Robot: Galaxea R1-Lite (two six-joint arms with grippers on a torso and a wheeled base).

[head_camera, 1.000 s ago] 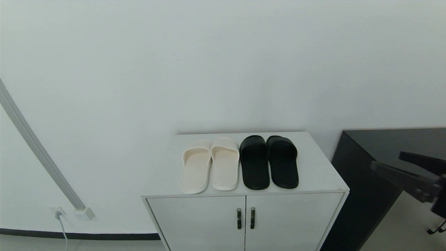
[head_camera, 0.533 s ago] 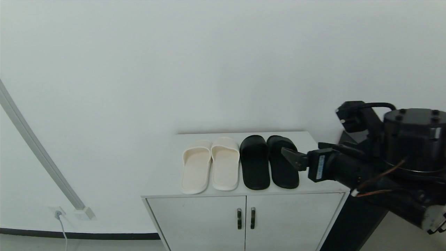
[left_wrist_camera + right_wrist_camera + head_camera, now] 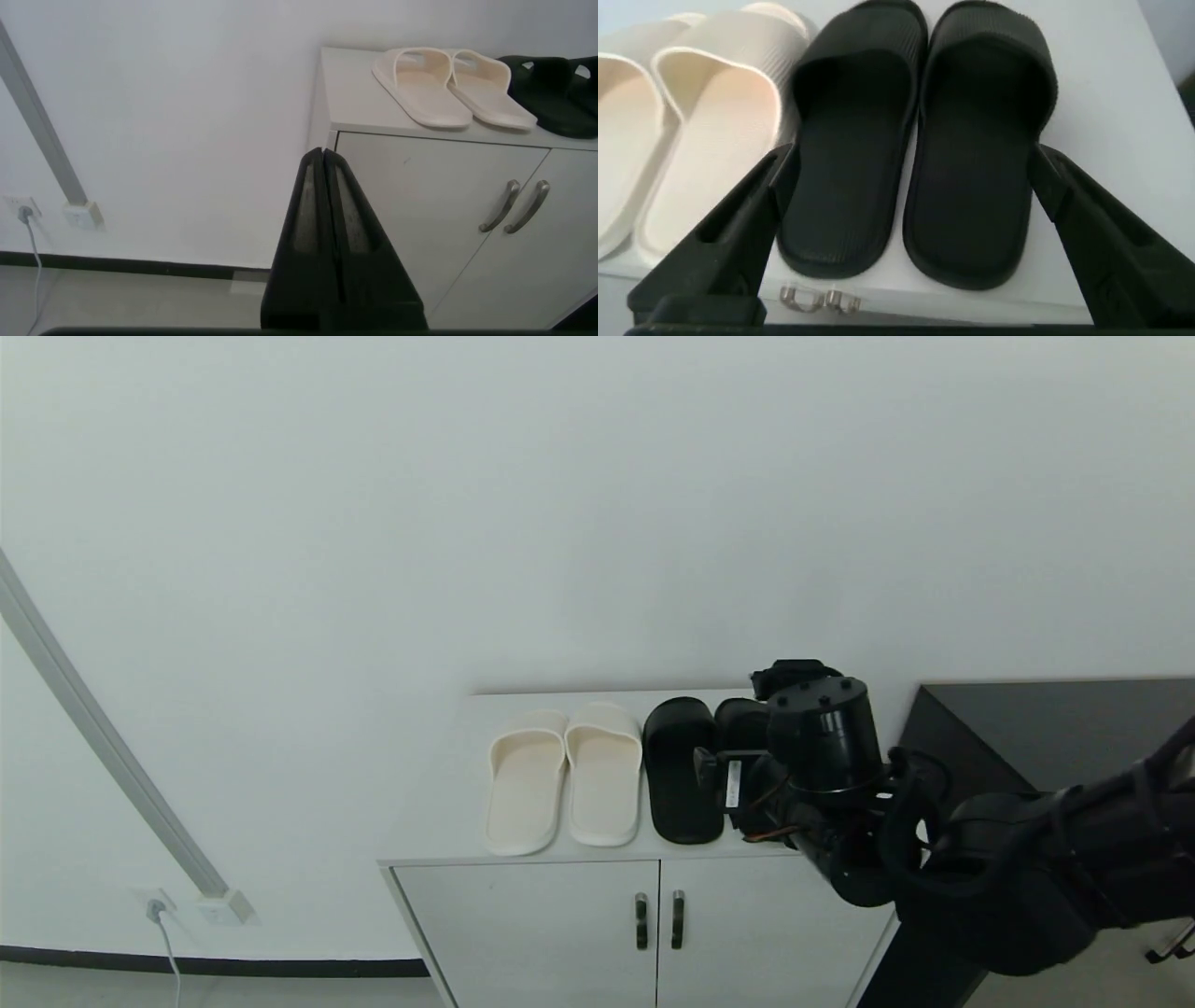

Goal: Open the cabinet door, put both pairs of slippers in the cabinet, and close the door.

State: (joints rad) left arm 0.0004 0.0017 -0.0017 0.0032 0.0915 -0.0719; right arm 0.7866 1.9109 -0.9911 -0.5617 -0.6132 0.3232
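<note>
- A white two-door cabinet [image 3: 439, 821] stands at the lower centre of the head view, against a plain white wall [image 3: 597, 504].
- Both cabinet doors [image 3: 532, 933] are shut. Their upright metal handles [image 3: 640, 921] sit side by side at the middle seam.
- Two pairs of slippers lie in a row on the cabinet top, toes toward the wall.
- The pair of cream ribbed rubber slippers [image 3: 602, 775] is the left pair in the frame. The pair of black rubber slippers [image 3: 681, 770] lies just beside it on the right.
- The black right arm [image 3: 980, 868] enters from the lower right of the head view. Its wrist hangs over the right part of the cabinet top and covers most of the outer black slipper.
- In the right wrist view, the right gripper [image 3: 910, 154] has its fingers [image 3: 719, 243] spread wide with nothing between them but air. The fingers hang above the black pair, and they do not touch it.
- The left gripper [image 3: 324, 159] has its fingers pressed flat together and holds nothing. It hangs apart from the cabinet, on the cream pair's side, before the wall.
- A grey conduit strip [image 3: 84, 709] runs diagonally down the left of the head view to a wall socket [image 3: 154, 903] with a cable plugged in.
- A black desk [image 3: 1055, 719] stands at the right edge of the head view.
</note>
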